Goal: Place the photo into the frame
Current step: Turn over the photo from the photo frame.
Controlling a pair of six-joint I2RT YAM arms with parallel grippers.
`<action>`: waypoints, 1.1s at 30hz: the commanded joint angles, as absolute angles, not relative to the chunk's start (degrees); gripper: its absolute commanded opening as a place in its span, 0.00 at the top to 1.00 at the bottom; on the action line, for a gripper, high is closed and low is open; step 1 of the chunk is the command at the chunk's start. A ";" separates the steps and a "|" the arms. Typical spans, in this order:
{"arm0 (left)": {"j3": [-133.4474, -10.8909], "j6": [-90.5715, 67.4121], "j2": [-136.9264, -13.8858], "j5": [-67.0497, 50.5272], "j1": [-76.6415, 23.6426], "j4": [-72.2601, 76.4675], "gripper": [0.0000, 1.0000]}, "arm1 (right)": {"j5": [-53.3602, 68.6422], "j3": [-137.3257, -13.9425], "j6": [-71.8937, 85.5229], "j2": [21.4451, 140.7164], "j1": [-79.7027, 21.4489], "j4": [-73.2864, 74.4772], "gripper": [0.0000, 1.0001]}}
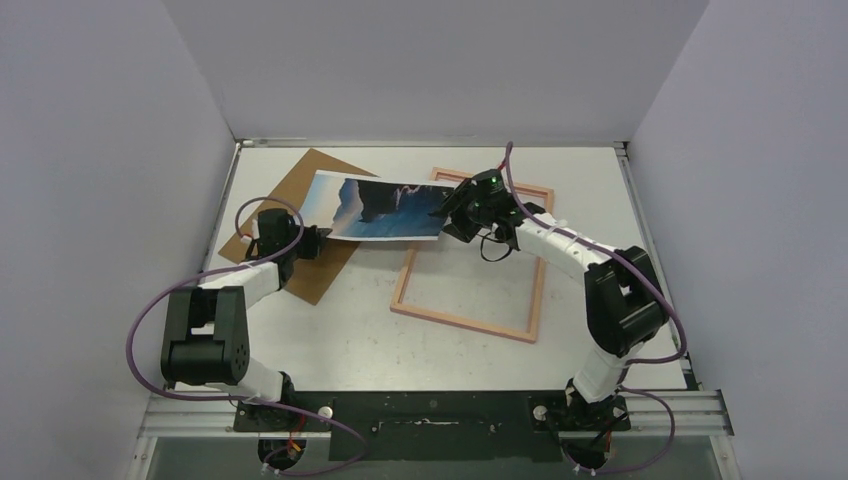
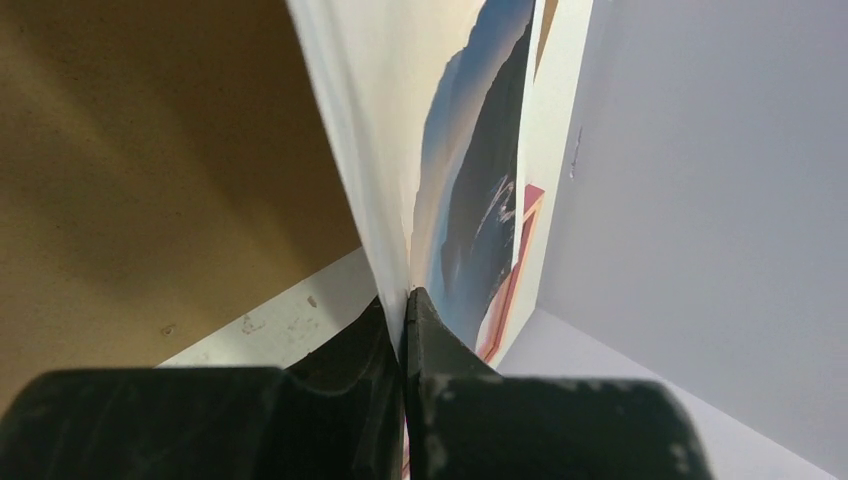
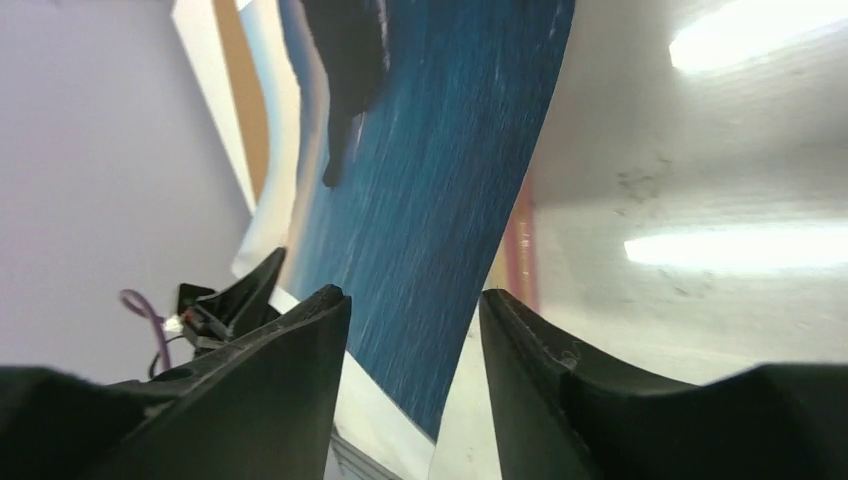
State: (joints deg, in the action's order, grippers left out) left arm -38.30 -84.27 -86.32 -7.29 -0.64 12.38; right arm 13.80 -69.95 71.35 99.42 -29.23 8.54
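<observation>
The photo [image 1: 375,208], a sea-and-cliff print, is held in the air, tilted, above the table's back middle. My left gripper [image 1: 318,238] is shut on its left edge; in the left wrist view the fingers [image 2: 405,310] pinch the paper [image 2: 470,180]. My right gripper [image 1: 450,215] is open at the photo's right edge. In the right wrist view the blue print [image 3: 430,200] lies in the gap between the spread fingertips [image 3: 412,300], unpinched. The pink frame [image 1: 465,325] lies flat on the table under the right gripper and shows in the wrist views [image 2: 520,250] [image 3: 522,250].
A brown fibreboard backing panel [image 1: 310,170] lies flat at the back left, under the photo's left part and the left gripper; it fills the left wrist view's left side [image 2: 150,150]. Grey walls enclose the table on three sides.
</observation>
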 commanded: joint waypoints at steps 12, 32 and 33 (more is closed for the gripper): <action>-49.95 -70.55 -84.16 -3.47 -1.40 -2.74 1.00 | -4.82 -73.50 45.89 84.34 -26.29 28.38 0.32; -56.75 -65.07 -79.92 -5.00 -1.44 -17.20 1.00 | -8.22 -97.83 3.26 102.70 -57.80 35.79 0.31; -56.84 -64.97 -79.90 -5.16 -1.43 -17.45 1.00 | -8.89 -98.95 2.46 104.09 -58.92 36.01 0.31</action>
